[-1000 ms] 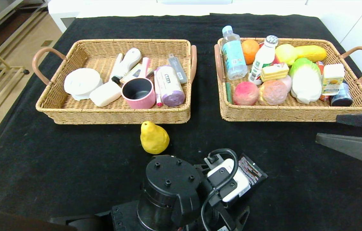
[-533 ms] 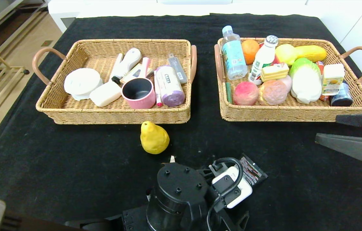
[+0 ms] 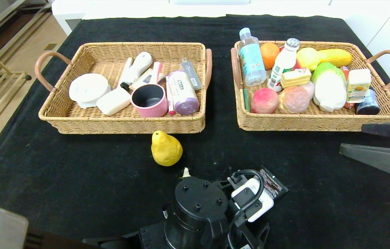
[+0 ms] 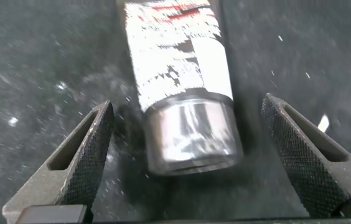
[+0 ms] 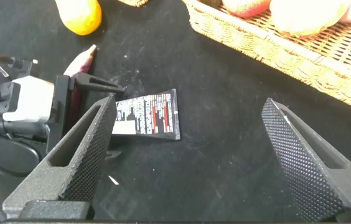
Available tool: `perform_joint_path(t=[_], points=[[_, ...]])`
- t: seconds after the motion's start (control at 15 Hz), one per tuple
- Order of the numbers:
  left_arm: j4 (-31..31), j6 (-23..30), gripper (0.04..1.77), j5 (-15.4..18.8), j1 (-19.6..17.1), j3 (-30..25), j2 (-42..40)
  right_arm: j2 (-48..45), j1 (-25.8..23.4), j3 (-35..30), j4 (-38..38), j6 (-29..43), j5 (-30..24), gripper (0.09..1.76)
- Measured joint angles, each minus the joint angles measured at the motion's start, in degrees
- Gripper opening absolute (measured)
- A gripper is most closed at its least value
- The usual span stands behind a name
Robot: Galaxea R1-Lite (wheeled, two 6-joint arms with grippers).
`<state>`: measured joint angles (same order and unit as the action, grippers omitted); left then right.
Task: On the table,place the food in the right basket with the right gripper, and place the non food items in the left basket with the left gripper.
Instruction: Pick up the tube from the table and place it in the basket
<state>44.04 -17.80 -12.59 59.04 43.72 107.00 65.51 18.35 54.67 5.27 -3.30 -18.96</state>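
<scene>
Black cloth on the table, lower frame. Yellow pear at centre. Tan wicker weave on the left basket and right basket, brown handles. Pink mug inside. Black tube, white-and-red print, silver cap.

The left arm's wrist is seen as a black round housing studded with small screws, with a white box and a looped black cable fixed beside it. The tools' fingers are black, long, tapered, and faced with knurled texture.
</scene>
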Motion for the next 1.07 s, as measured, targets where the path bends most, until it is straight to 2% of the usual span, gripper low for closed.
perform_joint_path(t=[0.07,0.2,0.4,1.07], points=[[0.4,0.0,1.71,-0.2,0.0,-0.1,0.2,0.0,0.0,0.0,0.0,0.0,0.0,1.71],[0.5,0.0,1.33,-0.2,0.0,-0.2,0.5,0.0,0.0,0.0,0.0,0.0,0.0,1.71],[0.5,0.0,0.94,-0.2,0.1,-0.3,0.6,0.0,0.0,0.0,0.0,0.0,0.0,1.71],[0.5,0.0,0.89,-0.2,0.1,-0.4,0.5,0.0,0.0,0.0,0.0,0.0,0.0,1.71]])
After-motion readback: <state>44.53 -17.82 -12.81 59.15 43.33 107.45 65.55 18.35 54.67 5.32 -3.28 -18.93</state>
